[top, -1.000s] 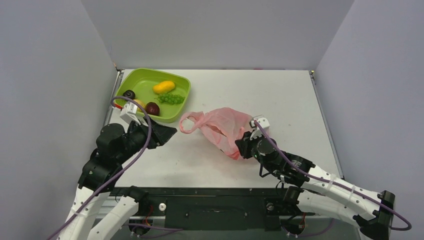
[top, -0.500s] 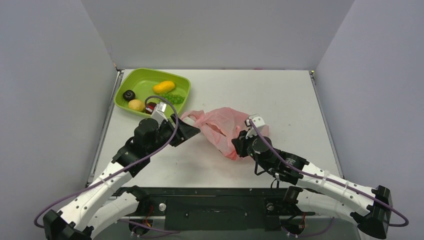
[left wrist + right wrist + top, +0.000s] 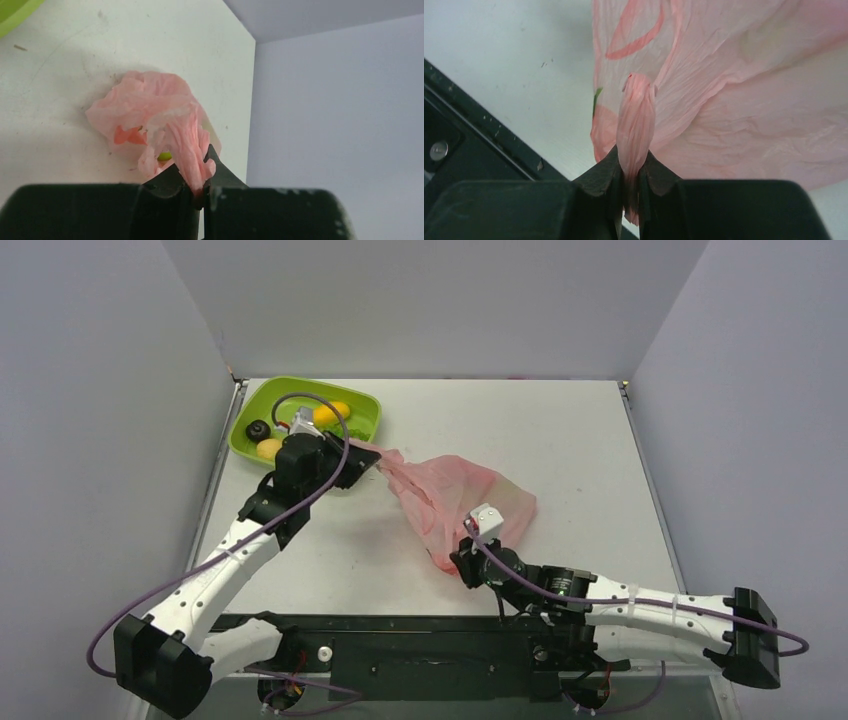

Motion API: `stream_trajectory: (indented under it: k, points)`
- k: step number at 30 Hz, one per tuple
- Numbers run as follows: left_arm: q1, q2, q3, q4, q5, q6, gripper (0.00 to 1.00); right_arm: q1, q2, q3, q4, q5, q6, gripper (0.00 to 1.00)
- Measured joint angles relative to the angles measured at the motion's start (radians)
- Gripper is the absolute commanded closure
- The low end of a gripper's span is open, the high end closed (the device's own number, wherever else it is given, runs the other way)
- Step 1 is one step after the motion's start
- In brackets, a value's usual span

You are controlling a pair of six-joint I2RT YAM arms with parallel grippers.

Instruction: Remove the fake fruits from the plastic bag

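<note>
The pink plastic bag point(image 3: 450, 500) lies stretched across the middle of the table between my two grippers. My left gripper point(image 3: 372, 458) is shut on a bunched loop of the bag at its far-left end, beside the tray; in the left wrist view the pink film point(image 3: 192, 145) is pinched between the jaws. A small patch of green point(image 3: 164, 156) shows in the bag's folds. My right gripper point(image 3: 452, 562) is shut on the bag's near end, a twisted strip point(image 3: 636, 120) held between its fingers. A dark plum point(image 3: 258, 429) and a yellow lemon point(image 3: 268, 448) lie in the tray.
The lime-green tray point(image 3: 262, 398) stands at the far left by the wall, partly covered by my left arm; a yellow-orange mango point(image 3: 330, 413) lies in it. Grey walls close three sides. The black base rail point(image 3: 469, 130) runs just on the near side of my right gripper.
My left gripper swung right to the bag's handle, shut on it and drew it toward the tray. My right gripper pulled its end toward the near edge, so the bag is stretched out.
</note>
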Motion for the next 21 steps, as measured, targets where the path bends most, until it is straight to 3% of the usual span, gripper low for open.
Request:
stream_trajectory:
  k: [7,11,15,17,21]
  points:
    - [0.050,0.110,0.197,-0.046,-0.001,-0.020,1.00,0.132,0.158,-0.060,0.100,0.005,0.034,0.91]
    - [0.064,0.142,0.249,-0.086,0.056,-0.002,1.00,0.166,0.277,-0.057,0.175,-0.005,0.065,0.84]
    - [0.072,0.142,0.219,-0.090,0.100,0.038,1.00,0.196,0.307,0.014,0.106,-0.003,0.081,0.52]
    - [0.080,0.116,0.170,-0.074,0.116,0.054,1.00,0.201,0.285,0.045,0.066,0.015,0.092,0.41]
    - [0.094,0.018,0.034,-0.071,0.151,0.072,1.00,0.201,0.163,0.102,-0.059,0.078,0.092,0.31]
